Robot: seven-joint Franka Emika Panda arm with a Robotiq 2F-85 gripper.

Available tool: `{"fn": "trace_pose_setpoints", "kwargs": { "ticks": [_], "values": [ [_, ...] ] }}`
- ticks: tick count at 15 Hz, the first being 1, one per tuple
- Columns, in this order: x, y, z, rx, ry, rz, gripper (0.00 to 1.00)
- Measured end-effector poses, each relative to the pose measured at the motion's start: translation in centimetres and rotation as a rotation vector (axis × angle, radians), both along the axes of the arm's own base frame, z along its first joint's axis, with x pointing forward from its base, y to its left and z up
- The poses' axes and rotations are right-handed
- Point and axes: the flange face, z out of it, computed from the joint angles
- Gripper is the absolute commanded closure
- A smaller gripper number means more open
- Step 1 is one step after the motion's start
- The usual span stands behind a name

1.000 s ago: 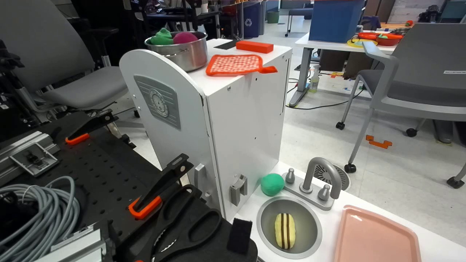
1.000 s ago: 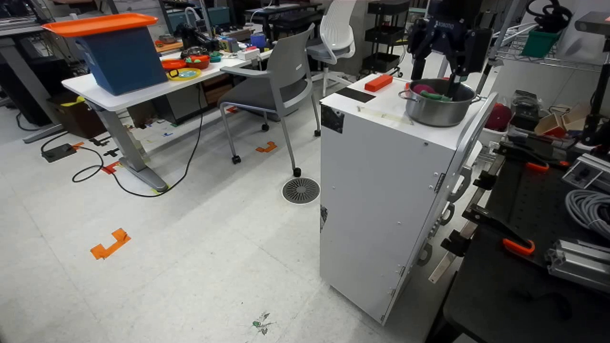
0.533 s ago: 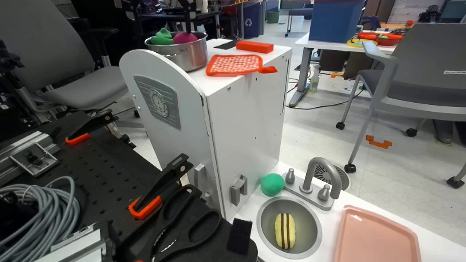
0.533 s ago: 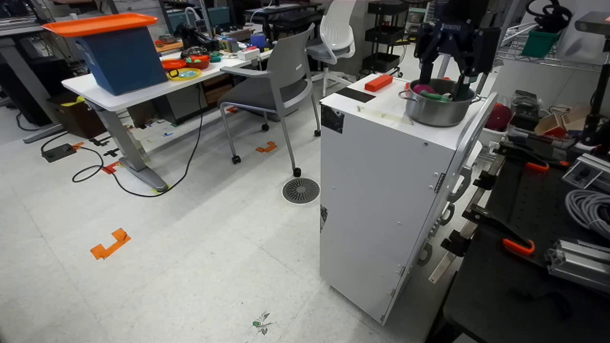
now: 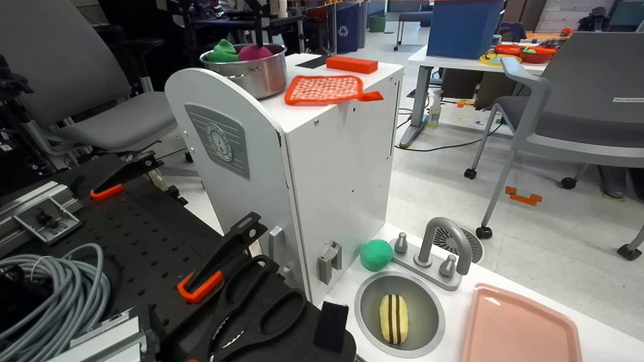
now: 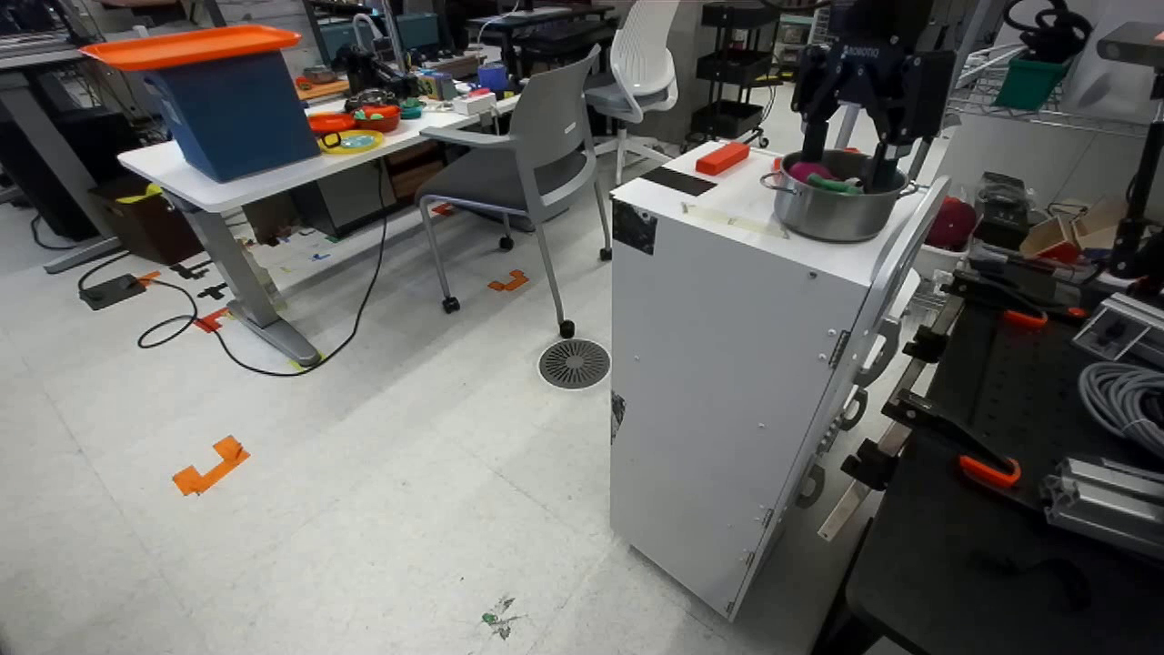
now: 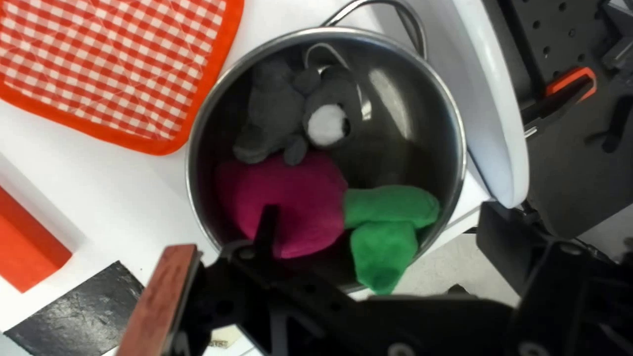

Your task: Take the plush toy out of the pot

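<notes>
In both exterior views the cabinet (image 6: 718, 364) is seen, with the black bench (image 5: 136, 221) placed near it. Beside the cabinet the white counter (image 5: 458, 314) is shown in an exterior view, and on it the pink tray (image 5: 523, 327) is laid. Next to the tray the sink (image 5: 425, 306) is set in, with the faucet (image 5: 427, 244) mounted at its edge. On the cabinet top the pot (image 6: 835, 214) is stood upright. Over the pot the gripper (image 6: 847, 173) is pointed down, its fingers spread, the tip of one lowered within the rim. The potholder (image 5: 322, 89) is laid just beside the pot.

The toy (image 7: 296, 202) is contained in the pot; its magenta body is overlapped by a finger in the wrist view, but contact cannot be told. The grey toy (image 7: 277, 109) is nestled beside it. Near the potholder the red block (image 5: 352, 64) is set. The striped toy (image 5: 394, 319) is placed in the sink, and the green ball (image 5: 376, 255) between cabinet and faucet.
</notes>
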Motion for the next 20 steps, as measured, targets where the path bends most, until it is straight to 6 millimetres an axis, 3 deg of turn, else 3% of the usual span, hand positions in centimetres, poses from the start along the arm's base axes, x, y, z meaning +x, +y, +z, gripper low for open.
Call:
{"fn": "trace_pose_setpoints", "kwargs": {
  "ticks": [13,15,16,18,20],
  "values": [
    [1.4,-0.2,-0.9,0.003,0.007,-0.007,0.01],
    [1.4,-0.2,-1.0,0.003,0.009,-0.007,0.26],
    [1.4,-0.2,-1.0,0.003,0.009,-0.007,0.29],
    [1.5,-0.2,-0.9,0.003,0.006,-0.007,0.44],
    [1.7,-0.2,-0.6,0.003,-0.001,-0.007,0.46]
  ]
}}
